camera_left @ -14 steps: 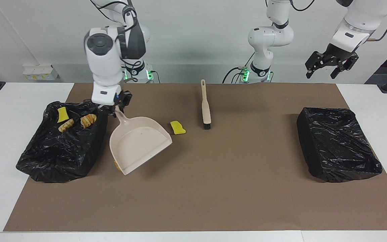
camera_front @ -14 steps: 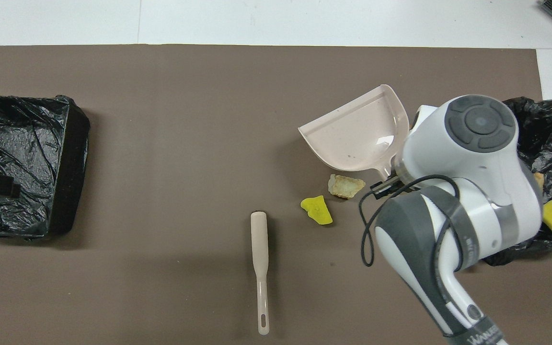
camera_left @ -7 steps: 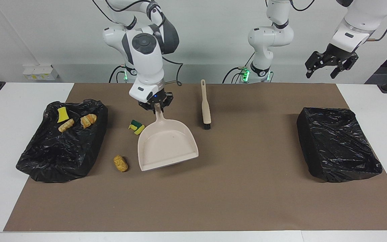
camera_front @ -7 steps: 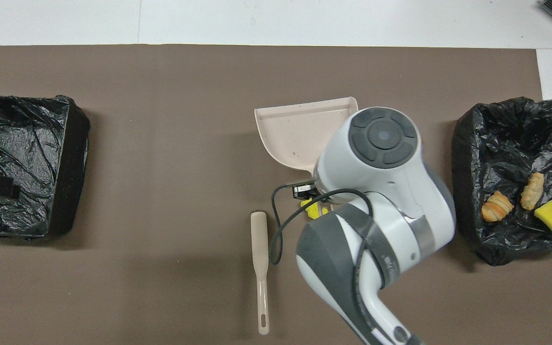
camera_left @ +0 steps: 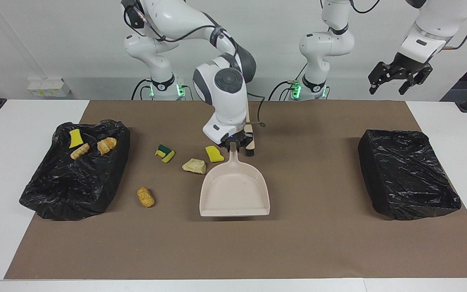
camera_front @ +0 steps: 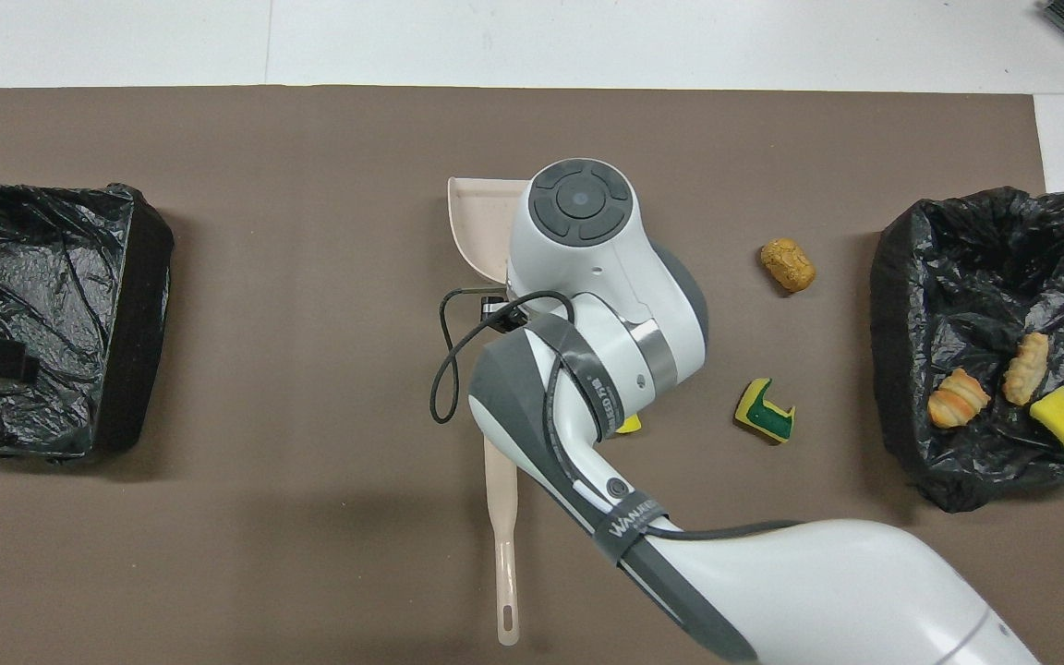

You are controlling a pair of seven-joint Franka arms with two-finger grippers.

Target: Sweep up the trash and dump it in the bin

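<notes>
The right gripper (camera_left: 233,147) has its jaws pinched on the handle of the beige dustpan (camera_left: 235,190), which is held above the middle of the brown mat (camera_left: 298,243), its open mouth pointing away from the robots. Just beside the gripper, toward the robots' edge of the surface (camera_left: 10,134), lies the beige brush (camera_front: 501,536), partly hidden by the arm.

The trash is split. Three pieces sit in the black bin (camera_left: 75,178) at the right arm's end of the mat: a yellow sponge bit (camera_left: 75,139) and two golden-brown chunks (camera_left: 106,145). Four pieces lie loose on the mat between that bin and the dustpan: a green-and-yellow sponge (camera_left: 164,153), a pale bread-like chunk (camera_left: 194,166) just beside the dustpan's corner, a yellow sponge piece (camera_left: 215,154) beside the handle, and a brown lump (camera_left: 145,196) nearest the mat's edge away from the robots.

A second black bin (camera_left: 408,174) stands at the left arm's end. The left gripper (camera_left: 399,79) waits high above that end, jaws spread.
</notes>
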